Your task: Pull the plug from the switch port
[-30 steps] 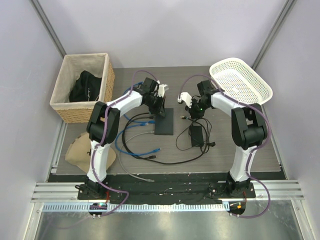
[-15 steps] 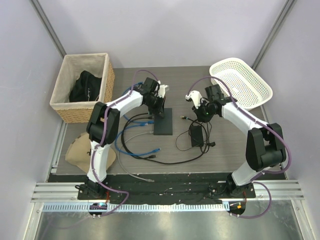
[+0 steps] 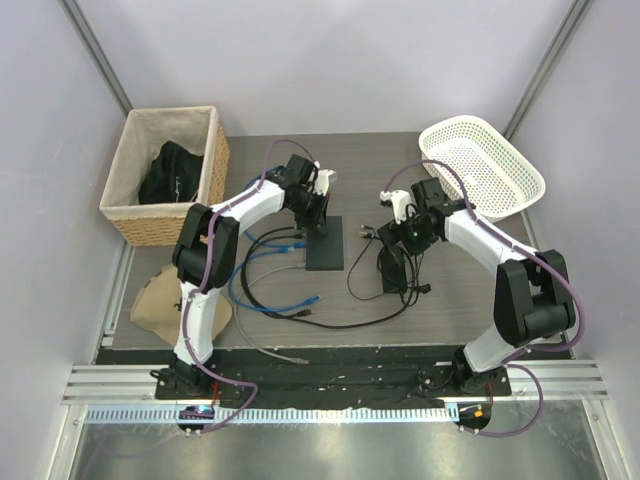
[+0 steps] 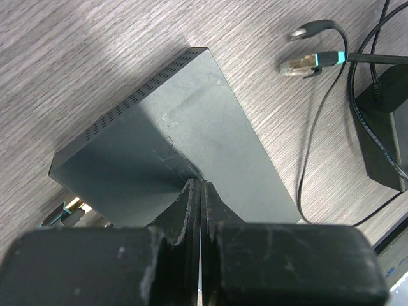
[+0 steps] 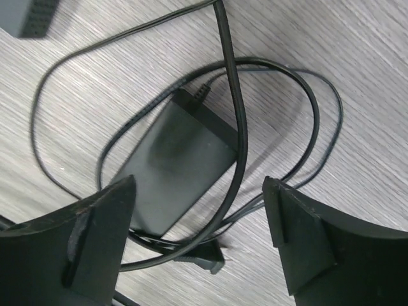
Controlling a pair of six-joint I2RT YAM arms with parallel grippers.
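Right wrist view, right pincer [image 5: 197, 185]: jaws spread wide with nothing in them; a power brick [image 5: 178, 162] and its looped cord [image 5: 233, 95] lie on the table below the gap.
Left pincer [image 4: 197, 188]: jaws pressed fully together with nothing between them; the tips rest on top of the black box [image 4: 191, 121], lower centre of the left wrist frame.
Black box: flat on the table [image 3: 450, 300], centre of the overhead frame, its long side running up the frame.
Port: on the box's long edge at the lower left of the left wrist frame; the sockets are hidden, and only another cable end [image 4: 67, 209] shows against that edge.
Plug [image 4: 312, 62]: clear tip and teal sleeve, lying loose on the table at the upper right of the left wrist frame, apart from the box.
Blue cables [image 3: 240, 290]: looped left of the box.
Wicker basket [image 3: 215, 150]: upper left of the overhead frame, dark cloth [image 3: 170, 175] inside.
White basket [image 3: 530, 185]: upper right.
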